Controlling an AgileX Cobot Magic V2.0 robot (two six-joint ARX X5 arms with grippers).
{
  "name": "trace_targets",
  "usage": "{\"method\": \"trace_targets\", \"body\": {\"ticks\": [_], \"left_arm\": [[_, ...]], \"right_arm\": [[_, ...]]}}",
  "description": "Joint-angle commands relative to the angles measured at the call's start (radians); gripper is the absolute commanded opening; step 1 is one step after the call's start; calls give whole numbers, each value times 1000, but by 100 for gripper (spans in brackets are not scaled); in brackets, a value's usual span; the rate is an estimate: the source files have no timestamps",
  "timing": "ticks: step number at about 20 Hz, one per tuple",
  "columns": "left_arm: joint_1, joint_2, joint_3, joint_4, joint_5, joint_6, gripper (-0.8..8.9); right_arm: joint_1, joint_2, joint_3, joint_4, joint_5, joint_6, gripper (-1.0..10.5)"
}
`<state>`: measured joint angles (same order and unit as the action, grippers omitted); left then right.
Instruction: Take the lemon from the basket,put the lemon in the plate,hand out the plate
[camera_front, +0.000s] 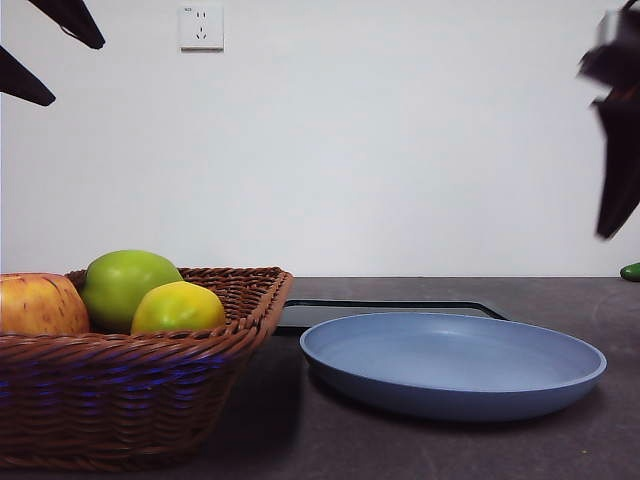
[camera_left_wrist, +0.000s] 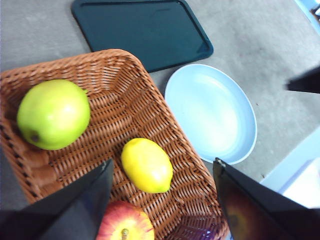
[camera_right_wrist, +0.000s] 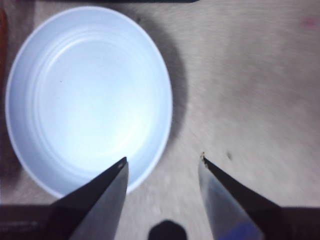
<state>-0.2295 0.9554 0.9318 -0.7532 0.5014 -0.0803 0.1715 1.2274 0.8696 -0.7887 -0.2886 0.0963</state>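
The basket (camera_front: 120, 390) sits nearest on the dark surface (camera_front: 300, 440), the lemon (camera_front: 178, 308) still inside it near the rim that faces the plate (camera_front: 452, 363) — nothing has been lifted yet. The left gripper (camera_left_wrist: 162, 167) hangs above the basket with fingers spread wide on either side of the lemon, apparently lining up for the pick. Beside the lemon in the basket lie a green apple (camera_front: 128, 285) and a red-yellow apple (camera_front: 40, 305), both close enough to crowd a descending finger; the red one looks the likelier to be nudged. Just beside the basket the plate stands bare, ready to receive. The right gripper (camera_right_wrist: 162, 162) hovers over the plate's edge, fingers apart and holding nothing — seemingly lining up to grip the plate by its rim. Beyond the basket and plate lies a black tray (camera_front: 390, 308).
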Motion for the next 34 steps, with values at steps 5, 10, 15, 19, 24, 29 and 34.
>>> {"method": "trace_targets", "body": {"ticks": [5, 10, 15, 19, 24, 29, 34], "left_arm": [[-37, 6, 19, 5, 5, -29, 350], [-47, 6, 19, 2, 3, -28, 350], [-47, 6, 19, 5, 1, -28, 350], [-47, 6, 19, 34, 5, -32, 350], [-54, 16, 19, 21, -11, -71, 350], [-133, 128, 19, -6, -84, -126, 381], [-231, 295, 23, 56, -157, -184, 380]], "right_arm": [[28, 244, 14, 139, -1, 1, 245], [28, 364, 14, 219, -90, 9, 181], [25, 367, 14, 226, -79, 28, 0], [24, 335, 15, 222, -76, 42, 4], [8, 195, 15, 166, -79, 45, 4], [-22, 22, 15, 129, -78, 45, 4], [-22, -93, 15, 126, -77, 45, 4]]}}
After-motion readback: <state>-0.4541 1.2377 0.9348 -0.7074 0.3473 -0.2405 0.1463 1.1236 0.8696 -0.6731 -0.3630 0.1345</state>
